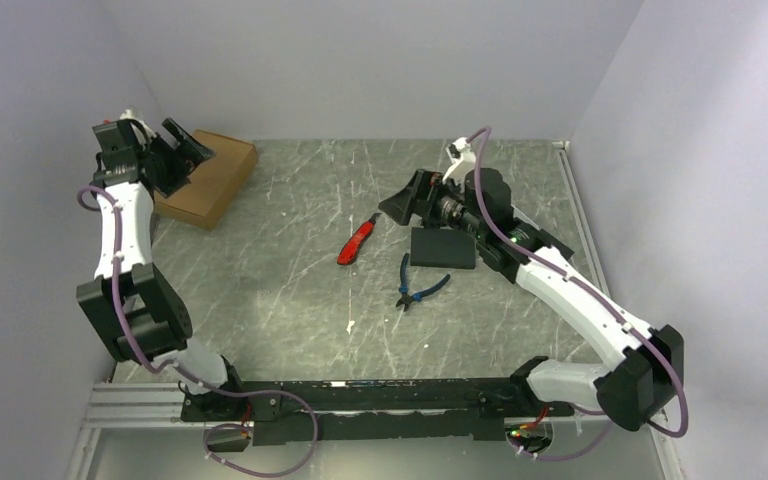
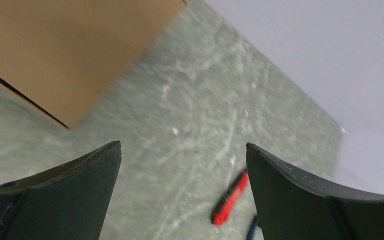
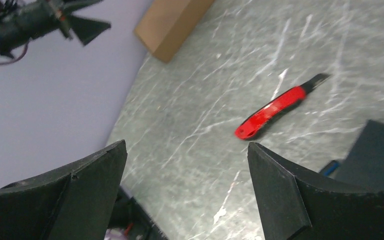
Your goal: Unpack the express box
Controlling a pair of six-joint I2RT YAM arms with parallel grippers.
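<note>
The express box (image 1: 210, 178) is a flat brown cardboard carton lying closed at the far left of the table; it also shows in the left wrist view (image 2: 65, 50) and the right wrist view (image 3: 172, 22). My left gripper (image 1: 182, 150) hovers above the box's near left part, open and empty (image 2: 182, 147). My right gripper (image 1: 405, 205) is raised near the table's middle right, open and empty (image 3: 186, 145), well apart from the box.
A red utility knife (image 1: 357, 242) lies in the middle of the table, also visible from both wrists (image 2: 230, 199) (image 3: 275, 106). Blue-handled pliers (image 1: 415, 285) lie near it. A flat black pad (image 1: 443, 248) lies under the right arm. Walls close off left, back and right.
</note>
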